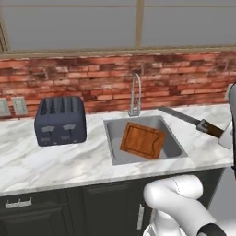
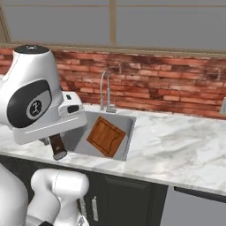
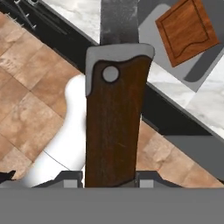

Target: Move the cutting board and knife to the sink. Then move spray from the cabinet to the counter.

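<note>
Closest to the hand camera, the knife [image 3: 114, 127], with its dark brown wooden handle, single silver rivet and grey steel blade, stands clamped between the gripper [image 3: 109, 178], whose two dark fingertips press its handle from either side. Seen from the left base camera, the knife hangs in the air over the white marble counter [image 1: 55, 159], just right of the sink [image 1: 112, 144], blade pointing back toward the brick wall. So the step in hand looks like the carrying of the knife to the sink.

From left to right: one dark blue four-slot toaster [image 1: 60, 120], one steel sink with one curved tap [image 1: 135, 94], and one thin reddish-brown wooden cutting board [image 1: 143, 140] lying tilted in the basin, so that part looks done. One knife is in the claw.

Next, the arm would need to swing the knife forward over the basin, lower it and open its fingers. How high the blade rides above the counter is hard to judge from these angles. Fetching the spray comes after that.
</note>
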Motion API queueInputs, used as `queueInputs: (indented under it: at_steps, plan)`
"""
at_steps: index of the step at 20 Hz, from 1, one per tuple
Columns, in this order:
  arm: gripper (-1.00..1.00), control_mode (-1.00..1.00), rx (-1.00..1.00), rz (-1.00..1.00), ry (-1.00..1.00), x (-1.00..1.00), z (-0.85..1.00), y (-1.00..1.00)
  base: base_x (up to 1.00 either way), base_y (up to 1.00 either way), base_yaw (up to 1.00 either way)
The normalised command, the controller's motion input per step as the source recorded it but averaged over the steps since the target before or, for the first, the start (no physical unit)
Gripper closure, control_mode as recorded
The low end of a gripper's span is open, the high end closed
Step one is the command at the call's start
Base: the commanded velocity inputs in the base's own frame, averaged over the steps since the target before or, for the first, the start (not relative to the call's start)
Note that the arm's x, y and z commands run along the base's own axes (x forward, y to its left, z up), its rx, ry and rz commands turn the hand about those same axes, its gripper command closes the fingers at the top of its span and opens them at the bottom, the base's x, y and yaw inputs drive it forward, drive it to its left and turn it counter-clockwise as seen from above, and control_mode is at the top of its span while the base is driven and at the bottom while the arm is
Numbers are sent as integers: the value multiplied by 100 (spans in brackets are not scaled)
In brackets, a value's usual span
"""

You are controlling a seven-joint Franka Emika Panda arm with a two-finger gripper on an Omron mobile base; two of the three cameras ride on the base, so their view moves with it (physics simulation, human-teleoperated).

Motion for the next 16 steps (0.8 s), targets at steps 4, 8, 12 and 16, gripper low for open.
queueInputs:
  at_steps: [4, 8, 12, 16]
  plan:
    - [100, 100, 0, 0, 0, 0, 0, 0, 38, -33, 5]
    - [100, 100, 0, 0, 0, 0, 0, 0, 52, -20, 0]
    - [100, 100, 0, 0, 0, 0, 0, 0, 35, -26, 0]
    - [100, -100, 1, 1, 0, 15, -10, -8, 31, -21, 0]
